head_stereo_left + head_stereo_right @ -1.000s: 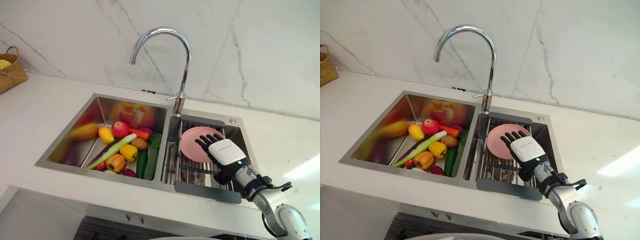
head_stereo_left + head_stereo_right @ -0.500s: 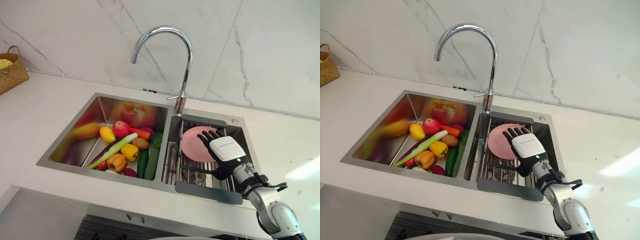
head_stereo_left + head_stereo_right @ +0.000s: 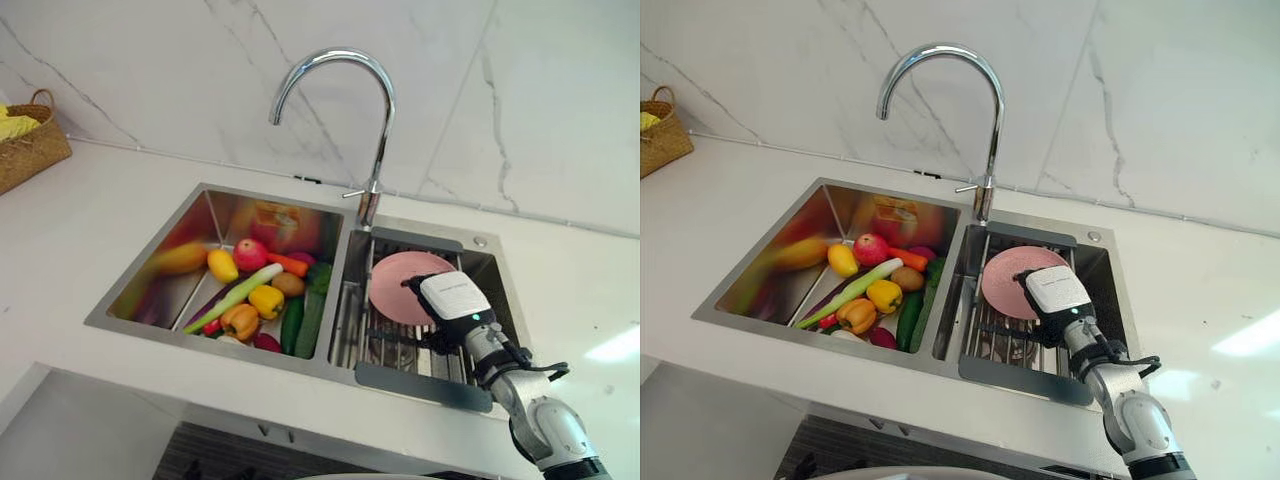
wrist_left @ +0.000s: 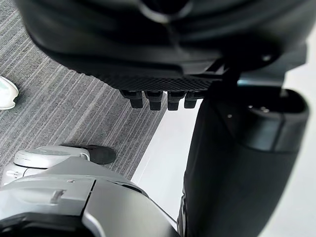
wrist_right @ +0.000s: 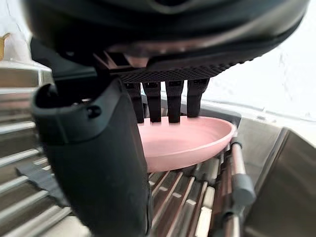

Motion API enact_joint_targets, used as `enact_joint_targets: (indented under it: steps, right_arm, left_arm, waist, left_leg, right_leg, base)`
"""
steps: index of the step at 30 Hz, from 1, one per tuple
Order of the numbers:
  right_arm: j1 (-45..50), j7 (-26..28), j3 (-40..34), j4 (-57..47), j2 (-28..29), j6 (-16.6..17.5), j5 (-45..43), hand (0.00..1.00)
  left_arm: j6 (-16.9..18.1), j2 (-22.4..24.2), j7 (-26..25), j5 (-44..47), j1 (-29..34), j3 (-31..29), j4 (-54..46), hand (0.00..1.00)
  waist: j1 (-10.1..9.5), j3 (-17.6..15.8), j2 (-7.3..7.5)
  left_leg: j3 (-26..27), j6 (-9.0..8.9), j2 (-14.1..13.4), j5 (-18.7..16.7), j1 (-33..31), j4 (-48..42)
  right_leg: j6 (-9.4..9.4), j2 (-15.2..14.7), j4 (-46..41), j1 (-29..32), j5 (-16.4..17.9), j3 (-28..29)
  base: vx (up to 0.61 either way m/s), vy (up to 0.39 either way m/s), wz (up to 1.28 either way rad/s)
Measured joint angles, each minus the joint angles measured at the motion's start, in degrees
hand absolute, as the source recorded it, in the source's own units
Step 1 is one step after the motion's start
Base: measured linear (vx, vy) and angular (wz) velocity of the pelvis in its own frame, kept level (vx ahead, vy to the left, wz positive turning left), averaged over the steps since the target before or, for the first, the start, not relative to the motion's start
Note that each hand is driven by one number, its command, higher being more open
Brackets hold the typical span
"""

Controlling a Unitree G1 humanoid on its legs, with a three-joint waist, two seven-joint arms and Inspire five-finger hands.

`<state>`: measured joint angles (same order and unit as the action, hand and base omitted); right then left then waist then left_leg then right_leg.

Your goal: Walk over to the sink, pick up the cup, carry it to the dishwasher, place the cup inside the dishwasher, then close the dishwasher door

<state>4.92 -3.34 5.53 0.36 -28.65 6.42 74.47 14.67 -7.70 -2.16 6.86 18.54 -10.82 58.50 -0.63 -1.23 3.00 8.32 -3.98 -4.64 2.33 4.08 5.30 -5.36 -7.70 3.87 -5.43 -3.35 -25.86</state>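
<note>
Got a two-basin steel sink [image 3: 330, 361] here, set in a white counter [image 3: 90, 225], with a tall chrome faucet [image 3: 377, 130] at 12 o'clock between the basins. Seeing the right hand [image 3: 455, 297] over the wire rack [image 3: 350, 318] in the right basin, fingers [image 5: 175, 103] starting to close, gripping nothing. Tips sitting over the middle of a pink plate [image 3: 395, 285] on the rack, at 10 o'clock of the hand; can't tell if actually touching.

Maybe spotting the cup [image 3: 385, 346] as a glassy round shape down on the rack at 7 o'clock of the hand, tucked partly under plate and hand. Too murky to call.

Over at 9 o'clock, looking at a left basin crowded with produce: red apple [image 3: 248, 254], lemon [image 3: 222, 265], long leek [image 3: 235, 297], yellow pepper [image 3: 266, 300], cucumber [image 3: 310, 310]. Also noting a woven basket [image 3: 30, 150] at 10 o'clock on the counter, well apart.

Finding the left hand [image 4: 163, 49] down over grey striped carpet [image 4: 64, 113], fingers relaxed, holding nothing.
</note>
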Motion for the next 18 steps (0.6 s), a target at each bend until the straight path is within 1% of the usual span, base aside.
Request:
enact_joint_targets:
  steps: [2,4,6,10,11,15,18]
  right_arm:
    - [-1.2,-1.7,0.2,2.3,0.3,-0.7,1.6,0.0]
    - [-2.1,-4.6,0.5,4.0,0.3,-1.4,2.2,0.0]
    - [-4.2,-9.3,0.5,4.2,0.7,-3.5,2.8,0.0]
    - [-5.9,-14.2,2.4,7.9,1.2,-4.9,3.3,0.0]
    - [-5.9,-14.5,2.4,8.2,1.3,-5.1,3.2,0.0]
    - [-6.1,-17.6,2.4,9.5,1.5,-6.2,0.2,0.0]
    - [-6.5,-18.5,2.4,9.4,1.5,-6.2,-5.9,0.0]
  left_arm:
    - [-0.1,0.0,-0.1,0.0,0.0,0.1,-0.1,1.0]
    - [-0.2,0.0,-0.2,0.0,0.0,0.2,-0.1,1.0]
    - [-0.3,-0.2,-0.6,0.0,-0.1,1.4,-0.1,1.0]
    - [-0.3,-0.2,-0.9,-0.1,-0.3,2.2,-0.4,1.0]
    - [-0.3,-0.2,-0.9,-0.1,-0.3,2.2,-0.4,1.0]
    - [-0.1,-0.1,-1.5,-0.1,-0.2,2.2,-0.4,1.0]
    - [0.4,-0.1,-1.8,-0.2,0.2,2.2,-0.4,1.0]
  waist:
    - [-0.05,0.0,-0.06]
    - [-0.06,-0.1,-0.09]
    - [-0.04,-0.1,-0.31]
    - [-0.36,-0.4,-0.67]
    - [-0.39,-0.4,-0.71]
    - [-0.42,-0.8,-1.42]
    - [-0.17,-1.0,-1.64]
  left_leg:
    - [0.0,0.0,0.0,0.0,0.0,0.0]
    - [-0.1,0.0,0.0,0.1,-0.1,0.0]
    - [-0.1,0.01,0.1,0.1,-0.1,0.0]
    - [-0.9,-0.04,0.1,0.3,-0.1,0.0]
    - [-0.9,-0.05,0.1,0.3,-0.1,0.0]
    - [-1.1,-0.05,0.1,0.5,-0.2,0.0]
    - [-1.1,-0.05,0.1,0.5,-0.2,0.0]
  right_leg:
    - [0.0,0.0,0.0,0.0,0.0,0.0]
    - [0.0,0.0,0.0,0.0,0.0,-0.1]
    - [0.0,0.0,0.0,0.0,0.0,-0.3]
    - [0.0,-0.1,0.1,-0.5,0.0,-1.0]
    - [0.0,-0.1,0.1,-0.5,0.0,-1.0]
    - [0.0,-0.1,0.1,-0.5,-0.1,-1.1]
    - [-0.02,-0.1,0.1,-0.5,-0.1,-1.0]
  base:
    - [0.0,0.0,0.0]
    - [0.0,0.0,0.0]
    - [0.0,0.0,0.0]
    - [-0.01,0.001,0.1]
    - [-0.02,0.004,0.05]
    - [0.0,0.0,0.0]
    - [0.0,0.0,0.0]
